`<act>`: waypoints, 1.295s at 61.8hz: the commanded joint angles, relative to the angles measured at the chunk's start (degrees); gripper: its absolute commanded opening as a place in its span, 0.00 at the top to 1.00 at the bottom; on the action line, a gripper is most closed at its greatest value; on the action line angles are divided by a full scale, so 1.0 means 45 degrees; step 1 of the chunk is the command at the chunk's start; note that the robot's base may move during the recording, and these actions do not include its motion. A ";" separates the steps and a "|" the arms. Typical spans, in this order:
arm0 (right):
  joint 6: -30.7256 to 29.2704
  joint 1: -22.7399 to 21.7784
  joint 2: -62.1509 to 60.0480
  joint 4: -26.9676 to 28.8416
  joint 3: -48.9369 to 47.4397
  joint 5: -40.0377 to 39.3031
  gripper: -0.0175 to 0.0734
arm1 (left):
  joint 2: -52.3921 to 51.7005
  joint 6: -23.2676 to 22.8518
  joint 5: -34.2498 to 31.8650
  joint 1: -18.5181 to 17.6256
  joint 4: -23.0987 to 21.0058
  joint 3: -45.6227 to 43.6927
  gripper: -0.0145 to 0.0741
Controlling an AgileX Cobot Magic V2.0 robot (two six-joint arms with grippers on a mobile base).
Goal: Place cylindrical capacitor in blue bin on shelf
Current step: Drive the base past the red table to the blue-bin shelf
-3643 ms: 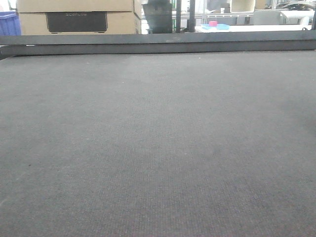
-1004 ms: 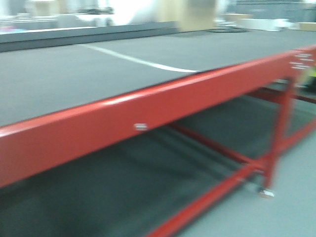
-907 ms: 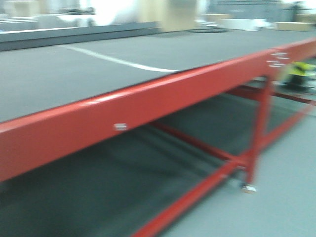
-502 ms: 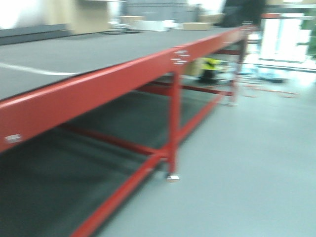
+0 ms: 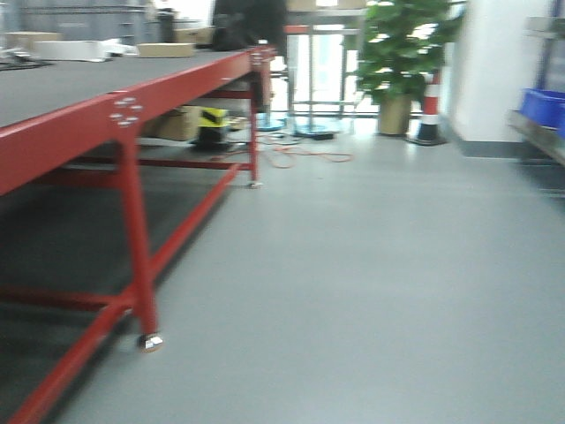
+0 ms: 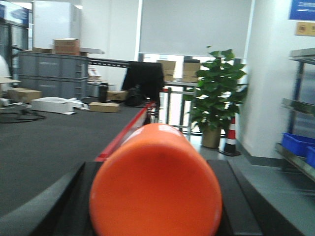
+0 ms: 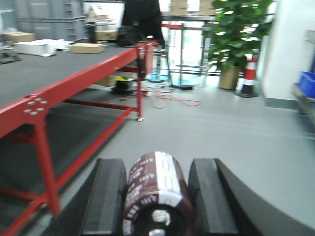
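Grey workshop floor (image 5: 371, 265), red steel table (image 5: 124, 106) alongside. Carry step — right gripper (image 7: 156, 169) clamped on dark brown cylindrical capacitor (image 7: 152, 194), left gripper (image 6: 155, 169) on orange cylinder (image 6: 155, 187). Next: reach blue bin (image 5: 543, 106) on metal shelf (image 5: 532, 134).

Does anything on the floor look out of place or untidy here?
An orange cable lies in loose loops on the grey floor, just past the far leg of the red table, towards the potted plant. It looks like a trip hazard. Nothing seems spilled or broken.
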 commanded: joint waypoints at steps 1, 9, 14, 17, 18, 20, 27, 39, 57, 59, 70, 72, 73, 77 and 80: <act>-0.0033 -0.0007 -0.0083 -0.0143 0.0030 -0.0361 0.99 | -0.0052 -0.0061 -0.0247 -0.0017 -0.0109 0.0011 0.96; -0.0033 -0.0007 -0.0083 -0.0143 0.0030 -0.0361 0.99 | -0.0052 -0.0061 -0.0247 -0.0017 -0.0109 0.0011 0.96; -0.0033 -0.0007 -0.0083 -0.0143 0.0030 -0.0361 0.99 | -0.0052 -0.0061 -0.0247 -0.0017 -0.0109 0.0011 0.96; -0.0033 -0.0007 -0.0083 -0.0143 0.0030 -0.0361 0.99 | -0.0052 -0.0061 -0.0247 -0.0017 -0.0109 0.0011 0.96; -0.0033 -0.0007 -0.0083 -0.0143 0.0030 -0.0361 0.99 | -0.0052 -0.0061 -0.0247 -0.0017 -0.0109 0.0011 0.96; -0.0033 -0.0007 -0.0083 -0.0143 0.0030 -0.0361 0.99 | -0.0052 -0.0061 -0.0247 -0.0017 -0.0109 0.0011 0.96; -0.0033 -0.0007 -0.0083 -0.0143 0.0030 -0.0361 0.99 | -0.0052 -0.0061 -0.0247 -0.0017 -0.0109 0.0011 0.96; -0.0033 -0.0007 -0.0083 -0.0143 0.0030 -0.0361 0.99 | -0.0052 -0.0061 -0.0247 -0.0017 -0.0109 0.0011 0.96; -0.0033 -0.0007 -0.0083 -0.0143 0.0030 -0.0361 0.99 | -0.0052 -0.0061 -0.0247 -0.0017 -0.0109 0.0011 0.96; -0.0033 -0.0007 -0.0083 -0.0143 0.0030 -0.0361 0.99 | -0.0052 -0.0061 -0.0247 -0.0017 -0.0109 0.0011 0.96; -0.0033 -0.0007 -0.0083 -0.0143 0.0030 -0.0361 0.99 | -0.0052 -0.0061 -0.0247 -0.0017 -0.0109 0.0011 0.96; -0.0033 -0.0007 -0.0083 -0.0143 0.0030 -0.0361 0.99 | -0.0052 -0.0061 -0.0247 -0.0017 -0.0109 0.0011 0.96; -0.0033 -0.0007 -0.0083 -0.0143 0.0030 -0.0361 0.99 | -0.0052 -0.0061 -0.0247 -0.0017 -0.0109 0.0011 0.96; -0.0033 -0.0007 -0.0083 -0.0143 0.0030 -0.0361 0.99 | -0.0052 -0.0061 -0.0247 -0.0017 -0.0109 0.0011 0.96; -0.0033 -0.0007 -0.0083 -0.0143 0.0030 -0.0361 0.99 | -0.0052 -0.0061 -0.0247 -0.0017 -0.0109 0.0011 0.96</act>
